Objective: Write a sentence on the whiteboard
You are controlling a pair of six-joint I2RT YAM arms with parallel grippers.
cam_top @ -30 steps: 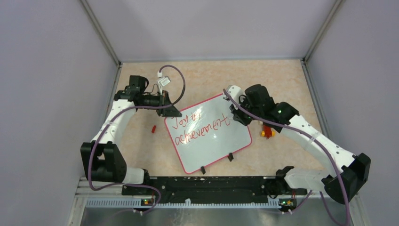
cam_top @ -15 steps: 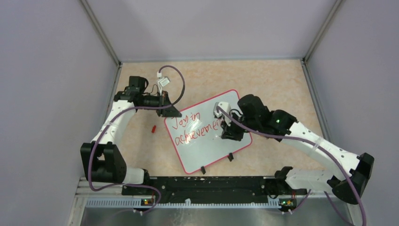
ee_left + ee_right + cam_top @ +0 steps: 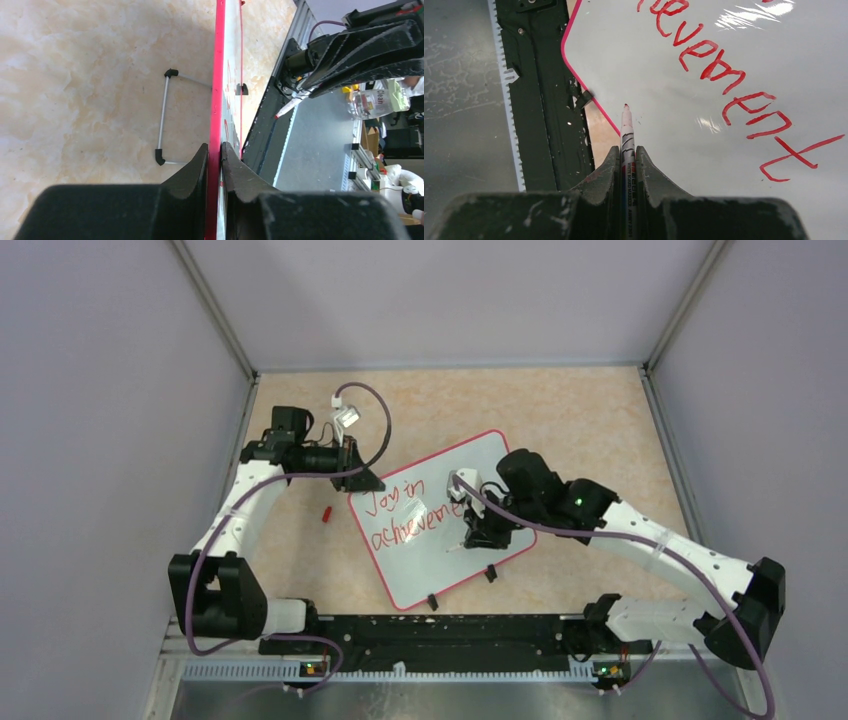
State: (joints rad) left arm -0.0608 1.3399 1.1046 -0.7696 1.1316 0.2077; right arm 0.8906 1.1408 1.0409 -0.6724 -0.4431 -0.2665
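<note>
The whiteboard, white with a red-pink frame, lies tilted at the table's middle. Red words on it read "Joy in achievement"; the word's end shows in the right wrist view. My left gripper is shut on the board's far left corner; in the left wrist view its jaws clamp the red edge. My right gripper is shut on a white marker with a red tip, held over the board's lower right part below the writing. The tip does not touch the board.
A small red cap lies on the table left of the board. A grey wire leg sticks out under the board. The black rail runs along the near edge. A grey wall stands on each side.
My right arm has swung from the board's far right edge down and left across it, bringing the marker below the writing. The yellow-red object at the right is now hidden. The left gripper keeps its hold.
</note>
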